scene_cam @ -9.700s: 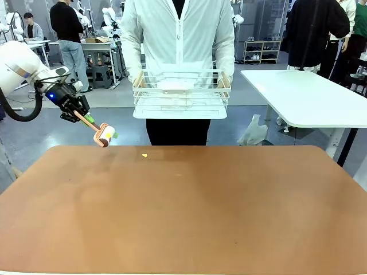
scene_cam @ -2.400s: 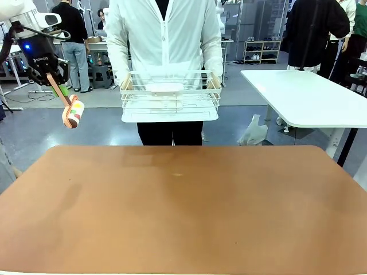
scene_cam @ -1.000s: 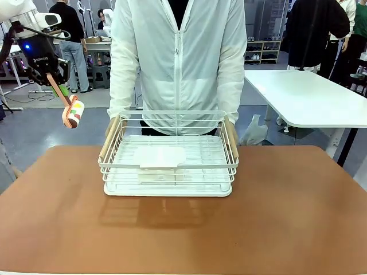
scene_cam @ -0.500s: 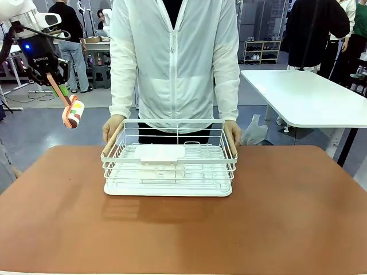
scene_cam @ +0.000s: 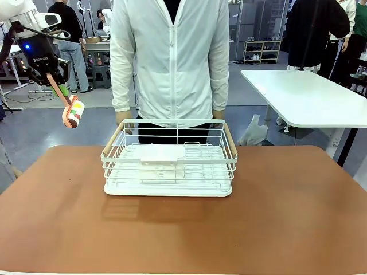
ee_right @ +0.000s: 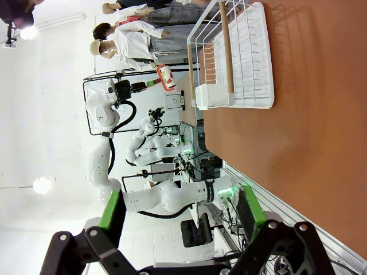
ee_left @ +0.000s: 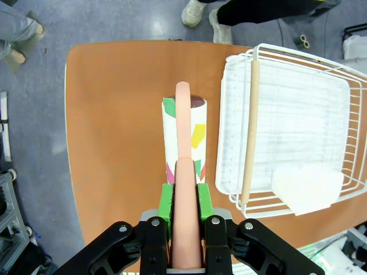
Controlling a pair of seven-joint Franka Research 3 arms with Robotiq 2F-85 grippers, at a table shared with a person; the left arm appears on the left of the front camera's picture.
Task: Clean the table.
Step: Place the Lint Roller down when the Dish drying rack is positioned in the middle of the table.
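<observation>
Left gripper [scene_cam: 50, 73] clamped on pink-handled lint roller with patterned paper roll [scene_cam: 72, 114], held high off left edge of reddish-brown table [scene_cam: 183, 235]. White wire basket [scene_cam: 170, 157] mid-table. Right gripper [ee_right: 179, 220] spread wide, probably empty. Risk: descending roller clips basket's wire rim.

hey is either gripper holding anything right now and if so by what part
The left gripper is shut on the lint roller, clamping its pink handle near the end. The right gripper is open and holds nothing.
</observation>
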